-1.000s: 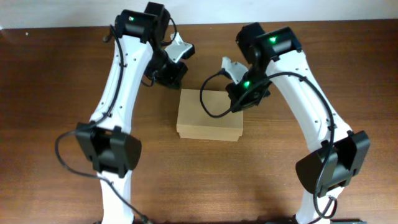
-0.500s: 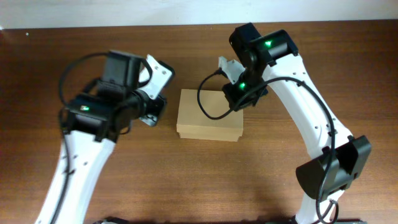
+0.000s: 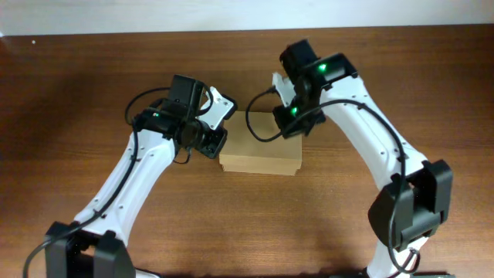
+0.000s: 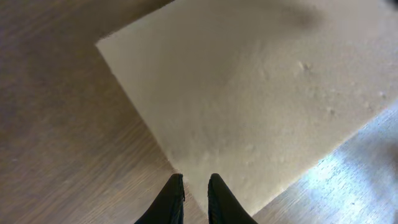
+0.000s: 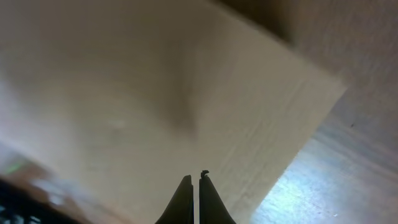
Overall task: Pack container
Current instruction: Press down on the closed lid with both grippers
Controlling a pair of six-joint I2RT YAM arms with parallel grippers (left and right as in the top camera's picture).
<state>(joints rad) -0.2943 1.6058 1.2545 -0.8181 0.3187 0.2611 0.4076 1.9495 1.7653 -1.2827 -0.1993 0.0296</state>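
The container point(image 3: 259, 153) lies near the middle of the brown wooden table point(image 3: 69, 85), with its lid down flat, between the two arms. From above it is a plain tan rectangle with sharp corners and a slightly darker front wall. The table has a fine straight grain and shines a little where the light falls on it. The left arm point(image 3: 139, 174) and the right arm point(image 3: 363, 143) are made of smooth white shells with black joints. Both arms bend in toward the box, the left one to its left end and the right one over its far right corner. A thin black cable point(image 3: 255, 127) from the right arm hangs in a loop over the lid. The view from above hides the fingertips under the wrists, and only the wrist cameras show them. There the cardboard fills most of the picture and looks matt and a bit grainy, with small dents. The left gripper point(image 4: 196, 180) is over an edge of the box. Its two black pointed fingers are parted only a little and have nothing between them. The right gripper point(image 5: 193, 180) is above the lid, with its slim dark fingers pressed together and empty. I cannot tell if either one touches the cardboard.
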